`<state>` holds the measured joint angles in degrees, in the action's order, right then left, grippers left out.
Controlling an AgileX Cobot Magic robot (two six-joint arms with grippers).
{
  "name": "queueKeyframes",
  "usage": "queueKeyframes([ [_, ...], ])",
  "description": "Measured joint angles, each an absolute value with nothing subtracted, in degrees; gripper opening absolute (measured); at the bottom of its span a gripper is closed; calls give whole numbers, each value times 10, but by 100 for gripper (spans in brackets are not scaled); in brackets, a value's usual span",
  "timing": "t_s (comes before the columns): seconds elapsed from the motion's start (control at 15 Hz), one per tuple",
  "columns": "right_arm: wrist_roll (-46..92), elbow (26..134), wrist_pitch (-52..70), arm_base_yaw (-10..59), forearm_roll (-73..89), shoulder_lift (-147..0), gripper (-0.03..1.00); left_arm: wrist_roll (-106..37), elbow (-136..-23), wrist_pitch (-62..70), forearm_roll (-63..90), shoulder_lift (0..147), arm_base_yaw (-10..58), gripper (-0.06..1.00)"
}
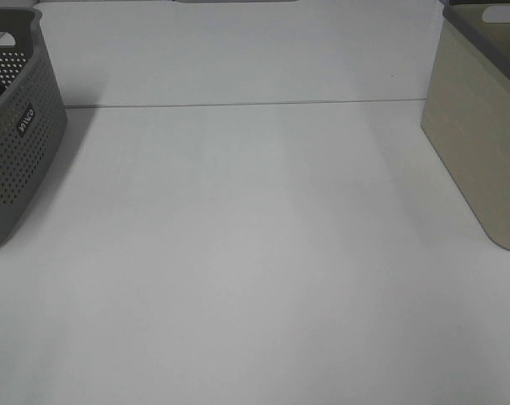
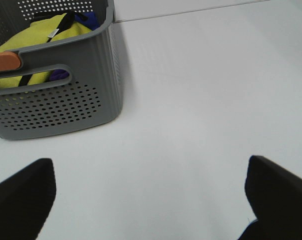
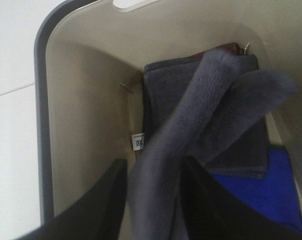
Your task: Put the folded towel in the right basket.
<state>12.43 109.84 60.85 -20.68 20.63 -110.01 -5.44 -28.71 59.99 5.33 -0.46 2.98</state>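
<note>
In the right wrist view my right gripper (image 3: 156,195) is opening to let go of a grey towel (image 3: 211,95) inside the beige right basket (image 3: 86,100). The towel droops from the jaws over a folded dark grey cloth (image 3: 241,150) and a blue cloth (image 3: 261,195) that lie on the basket's bottom. In the high view the right basket (image 1: 474,143) stands at the right edge, and neither gripper shows there. My left gripper (image 2: 151,200) is open and empty above the bare white table.
A grey perforated basket (image 1: 18,143) stands at the table's left edge. In the left wrist view it (image 2: 66,105) holds a yellow cloth (image 2: 46,37) and something dark blue. A seam crosses the white table (image 1: 255,253) at the back.
</note>
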Motion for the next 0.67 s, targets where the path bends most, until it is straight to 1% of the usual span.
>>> queueKeyframes([
  [0.07,120,1098,608,-207,205,-1104,43,-54,-287,600,53,-5,30,98],
  [0.13,116,1098,608,-207,206,-1105,50,-54,-287,600,53,-5,30,98],
  [0.2,111,1098,608,-207,212,-1105,53,-54,-287,600,53,-5,30,98],
  [0.27,111,1098,610,-205,222,-1101,54,-54,-287,600,53,-5,30,98],
  [0.4,111,1098,617,-180,227,-1086,55,-54,-287,600,53,-5,30,98],
  [0.67,108,1098,677,-78,214,-1065,56,-54,-287,600,53,-5,30,98],
])
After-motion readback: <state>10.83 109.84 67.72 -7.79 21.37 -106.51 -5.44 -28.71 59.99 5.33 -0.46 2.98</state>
